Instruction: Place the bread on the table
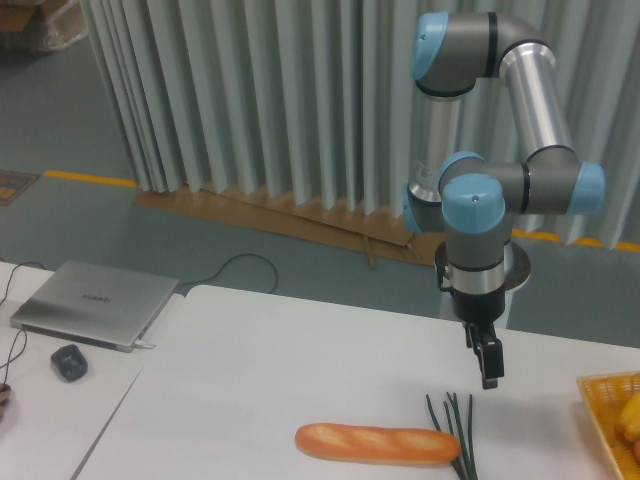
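Far left, on a separate desk (60, 420): closed silver laptop (93, 303) with a dark mouse (68, 362) just beside its near left corner, cables trailing off the left edge. Further right, on the white surface (270, 380): bread (377, 444) lying flat near the front edge, right of the middle, long axis running left to right almost parallel to that edge, paler slashes facing up, nothing gripping it. Touching its right end, green stalks (455, 432) fanned toward the back edge, lower ends crossing under or beside the loaf and cut off by the bottom of the frame. Above and a little right of the stalks, well clear of the loaf, claw (489, 367) hanging from the arm (472, 210), pointed down; seen edge-on and dark, so cannot tell whether apart or together, and nothing visibly held. At the right edge of the surface, yellow basket (605, 425) with round yellow items (630, 415) inside, mostly cut off by the frame. Behind everything, grey vertical curtain (250, 90) and floor with a yellow stripe (90, 179).
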